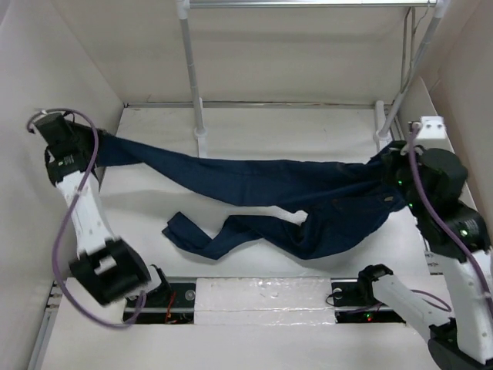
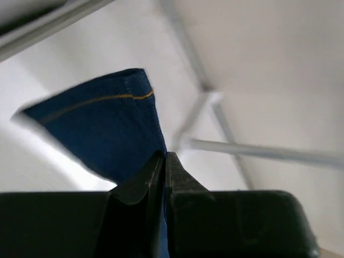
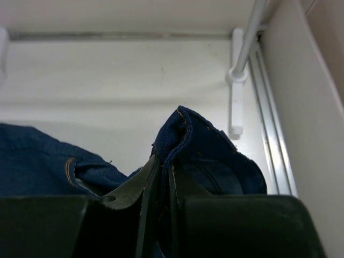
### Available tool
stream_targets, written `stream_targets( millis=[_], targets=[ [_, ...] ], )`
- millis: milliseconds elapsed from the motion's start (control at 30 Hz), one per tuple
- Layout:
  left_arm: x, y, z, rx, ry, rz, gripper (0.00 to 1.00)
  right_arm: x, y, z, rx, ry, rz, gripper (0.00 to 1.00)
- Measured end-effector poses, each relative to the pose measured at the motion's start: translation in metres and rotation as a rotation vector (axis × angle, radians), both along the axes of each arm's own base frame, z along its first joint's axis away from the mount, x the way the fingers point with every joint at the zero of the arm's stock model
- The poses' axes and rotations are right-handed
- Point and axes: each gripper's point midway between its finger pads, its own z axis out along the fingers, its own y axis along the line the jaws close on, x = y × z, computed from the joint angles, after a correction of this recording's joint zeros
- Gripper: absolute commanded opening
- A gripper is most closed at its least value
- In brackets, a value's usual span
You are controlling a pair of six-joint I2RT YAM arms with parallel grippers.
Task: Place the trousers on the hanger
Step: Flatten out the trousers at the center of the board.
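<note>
The dark navy trousers (image 1: 254, 181) hang stretched between my two grippers across the table. One leg runs up to the far left. The other leg (image 1: 223, 231) lies crumpled on the table in front. My left gripper (image 1: 100, 141) is shut on the hem of the raised leg (image 2: 102, 123), fingertips pinched together (image 2: 165, 157). My right gripper (image 1: 390, 166) is shut on the waistband edge (image 3: 185, 134), with denim between the fingers (image 3: 163, 161). A thin pale grey wire hanger (image 1: 409, 54) hangs edge-on from the rail at the top right, above and behind the right gripper.
A white rack stands at the back: a left pole (image 1: 192, 69), a slanted right pole (image 1: 420, 58) and a horizontal rail (image 1: 308, 4) on top. White walls close in both sides. The rack's foot (image 3: 235, 102) stands beside the right wall track.
</note>
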Motion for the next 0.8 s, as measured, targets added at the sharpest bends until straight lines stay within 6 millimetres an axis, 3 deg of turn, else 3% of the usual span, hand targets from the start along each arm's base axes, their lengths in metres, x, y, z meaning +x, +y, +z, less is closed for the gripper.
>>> stream_targets(
  millis=[100,200,267,333,433,500,667,733,800],
  targets=[
    [-0.04,-0.016,0.099,0.105,-0.174,0.018,0.0,-0.028,-0.013,0.042,0.026,-0.094,-0.027,0.0],
    [-0.075,-0.02,0.18,0.231,-0.272,0.097,0.0,-0.057,-0.027,0.088,0.063,-0.219,-0.058,0.0],
    [-0.089,-0.031,0.215,0.297,-0.335,0.115,0.0,-0.077,-0.039,0.111,0.091,-0.302,-0.086,0.0],
    [-0.098,-0.04,0.216,0.32,-0.336,0.106,0.0,-0.093,-0.052,0.12,0.108,-0.353,-0.125,0.0],
    [-0.104,-0.037,0.182,0.326,-0.24,0.114,0.0,-0.092,-0.063,0.106,0.09,-0.34,-0.194,0.01],
    [-0.094,-0.025,0.139,0.305,-0.115,0.105,0.0,-0.077,-0.062,0.081,0.049,-0.28,-0.222,0.01],
    [-0.061,-0.001,0.011,0.195,0.227,0.05,0.0,-0.017,-0.047,-0.002,-0.103,-0.054,-0.264,0.0],
    [-0.055,0.002,-0.028,0.151,0.327,0.028,0.0,0.006,-0.04,-0.025,-0.142,0.003,-0.268,0.0],
    [-0.046,0.002,-0.054,0.12,0.392,0.006,0.0,0.027,-0.032,-0.044,-0.171,0.049,-0.268,0.0]
  ],
)
